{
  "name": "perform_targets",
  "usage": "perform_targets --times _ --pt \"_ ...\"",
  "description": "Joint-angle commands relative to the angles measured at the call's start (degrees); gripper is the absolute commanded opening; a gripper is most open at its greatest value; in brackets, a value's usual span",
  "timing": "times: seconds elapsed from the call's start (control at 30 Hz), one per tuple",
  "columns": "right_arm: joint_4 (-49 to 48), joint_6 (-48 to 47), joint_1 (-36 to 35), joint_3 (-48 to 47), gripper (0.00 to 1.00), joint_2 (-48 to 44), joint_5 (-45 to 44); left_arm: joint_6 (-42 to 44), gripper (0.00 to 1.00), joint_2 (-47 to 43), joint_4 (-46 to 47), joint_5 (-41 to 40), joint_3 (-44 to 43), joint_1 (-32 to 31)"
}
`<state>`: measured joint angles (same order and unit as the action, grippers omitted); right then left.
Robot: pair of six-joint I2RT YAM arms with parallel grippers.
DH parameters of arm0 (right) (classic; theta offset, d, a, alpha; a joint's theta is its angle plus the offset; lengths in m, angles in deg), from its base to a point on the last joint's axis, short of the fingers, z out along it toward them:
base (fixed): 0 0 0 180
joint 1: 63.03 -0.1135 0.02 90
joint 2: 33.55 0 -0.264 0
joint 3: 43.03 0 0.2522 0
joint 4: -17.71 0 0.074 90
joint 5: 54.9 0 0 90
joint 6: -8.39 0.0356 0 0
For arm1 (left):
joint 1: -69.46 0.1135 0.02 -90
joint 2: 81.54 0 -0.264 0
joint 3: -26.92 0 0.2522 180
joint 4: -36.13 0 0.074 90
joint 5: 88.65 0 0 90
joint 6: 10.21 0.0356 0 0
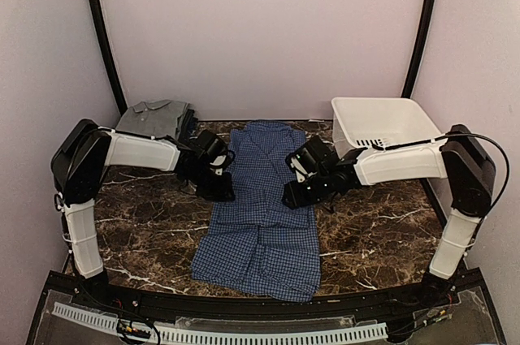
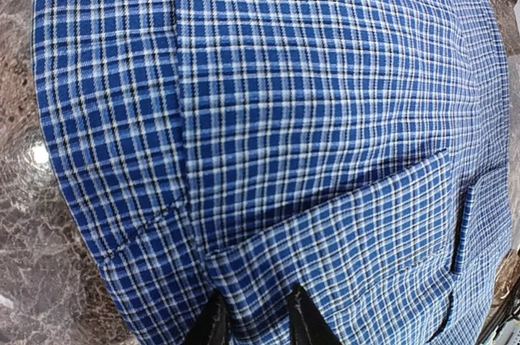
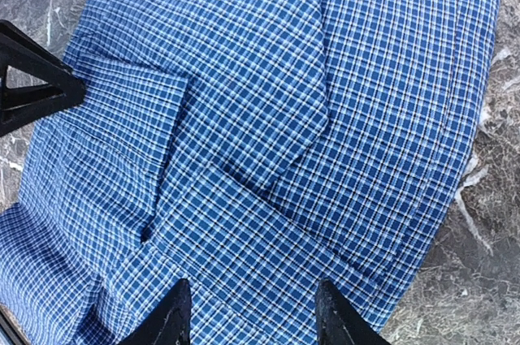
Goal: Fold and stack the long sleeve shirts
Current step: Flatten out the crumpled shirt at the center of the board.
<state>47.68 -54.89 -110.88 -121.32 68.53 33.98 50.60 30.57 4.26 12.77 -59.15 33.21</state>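
Top external view: the blue checked shirt [image 1: 260, 215] lies flat along the middle of the dark marble surface [image 1: 146, 231]. Its collar points toward the far edge and its hem lies close to the near edge. The grey shirt [image 1: 154, 118] sits folded in the far-left corner, and a white tub [image 1: 378, 122] stands in the far-right corner. My left end effector [image 1: 218, 191] is down at the blue shirt's left side, about halfway along its length. My right end effector [image 1: 294, 195] is down at the right side, opposite it. From up here I cannot tell how either pair of fingers stands.

Left wrist view: blue check fills nearly everything, with a folded-over layer of the same cloth lying slantwise across it and marble showing along the left. My two fingers [image 2: 213, 322] stand close together with only a narrow gap, right at the shirt's edge. Cloth shows in that gap, but I cannot tell whether it is pinched.

Right wrist view: my fingers [image 3: 171, 316] are spread wide, with the shirt's cloth lying between them and nothing gripped. Another folded layer rests on top of the shirt, and marble shows at the right.
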Motion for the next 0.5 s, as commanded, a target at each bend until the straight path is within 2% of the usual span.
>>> perform_targets --times 0.0,0.17,0.47 --pt "-1.62 0.18 0.13 -0.02 0.49 1.95 -0.13 1.43 0.20 -0.05 -1.45 -0.44 -2.32 -0.56" --pt "-1.88 0.20 0.14 0.40 0.49 2.63 0.26 2.01 0.08 -0.38 -2.38 -0.51 -3.67 -0.62" --pt "-2.68 0.33 0.15 1.88 0.48 3.85 0.86 2.64 0.03 -1.69 -3.87 -2.87 -4.08 -0.62"
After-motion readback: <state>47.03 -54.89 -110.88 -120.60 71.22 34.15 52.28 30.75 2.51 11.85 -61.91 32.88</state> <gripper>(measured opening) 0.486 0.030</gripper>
